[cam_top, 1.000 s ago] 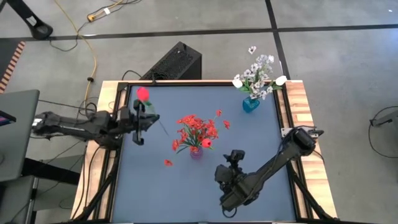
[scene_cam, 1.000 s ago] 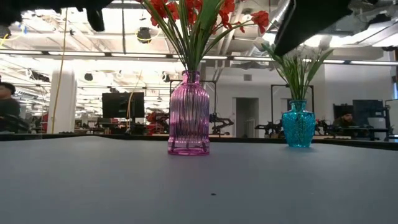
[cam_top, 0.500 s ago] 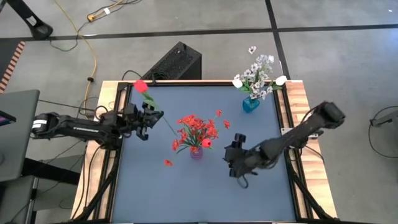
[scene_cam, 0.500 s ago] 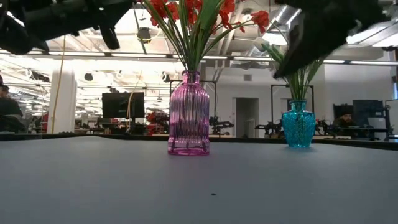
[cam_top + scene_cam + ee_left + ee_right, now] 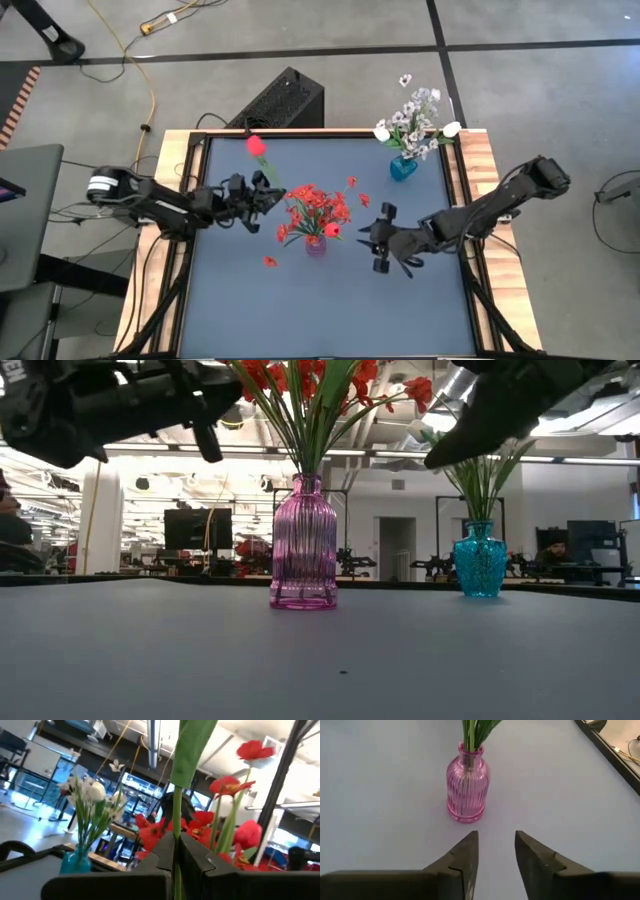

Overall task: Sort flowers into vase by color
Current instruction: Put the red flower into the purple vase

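Low view: pink vase (image 5: 303, 543) holds red flowers (image 5: 330, 385).

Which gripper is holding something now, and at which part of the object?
The left gripper is shut on the green stem of a red tulip, low on the stem. The right gripper holds nothing.

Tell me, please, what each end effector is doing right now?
Left end effector: shut on the red flower by its stem.
Right end effector: open, holding nothing.

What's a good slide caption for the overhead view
Left gripper brings a red tulip toward the pink vase of red flowers; right gripper hovers open beside it.
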`<state>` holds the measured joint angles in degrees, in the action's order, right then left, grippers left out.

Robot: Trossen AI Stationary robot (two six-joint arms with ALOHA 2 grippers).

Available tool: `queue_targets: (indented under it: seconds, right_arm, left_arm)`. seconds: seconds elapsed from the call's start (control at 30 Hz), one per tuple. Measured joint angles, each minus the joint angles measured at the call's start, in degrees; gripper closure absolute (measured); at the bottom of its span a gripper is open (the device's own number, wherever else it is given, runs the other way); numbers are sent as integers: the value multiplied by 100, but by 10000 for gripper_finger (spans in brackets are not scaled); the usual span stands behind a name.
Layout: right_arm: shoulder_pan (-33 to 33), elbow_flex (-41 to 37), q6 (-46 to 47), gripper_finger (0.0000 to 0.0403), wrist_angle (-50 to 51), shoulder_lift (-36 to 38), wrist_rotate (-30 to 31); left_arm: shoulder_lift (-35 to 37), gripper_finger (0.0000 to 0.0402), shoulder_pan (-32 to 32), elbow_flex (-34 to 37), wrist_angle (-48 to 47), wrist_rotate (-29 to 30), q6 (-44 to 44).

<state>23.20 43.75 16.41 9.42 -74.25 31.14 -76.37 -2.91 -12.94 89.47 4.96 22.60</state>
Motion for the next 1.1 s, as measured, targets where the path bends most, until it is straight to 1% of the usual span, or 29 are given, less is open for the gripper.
queue_targets:
  seconds: [0.2, 0.37, 0.5, 0.7, 0.87, 1.0, 1.1]
  right_arm:
    - [4, 0, -40, 276, -134, -75, -23]
    - [58, 0, -42, 304, -104, -101, -141]
    - [83, 0, -86, 318, -93, -99, -145]
    - [81, 0, -147, 322, -95, -101, -144]
    - [81, 0, -145, 322, -138, -100, -144]
    - [116, 0, -145, 322, -185, -99, -147]
    - [178, 0, -142, 322, -202, -101, -157]
  left_arm:
    - [-562, 401, 133, -466, 31, -19, -28]
    - [-628, 401, 234, -640, 26, -14, -145]
    - [-626, 401, 313, -648, 13, 223, -400]
    - [-731, 401, 355, -650, 11, 303, -324]
    - [-1004, 401, 412, -776, 0, 330, -296]
    - [-1265, 401, 414, -966, 19, 275, -295]
    - [-1306, 401, 412, -1038, -11, 179, -402]
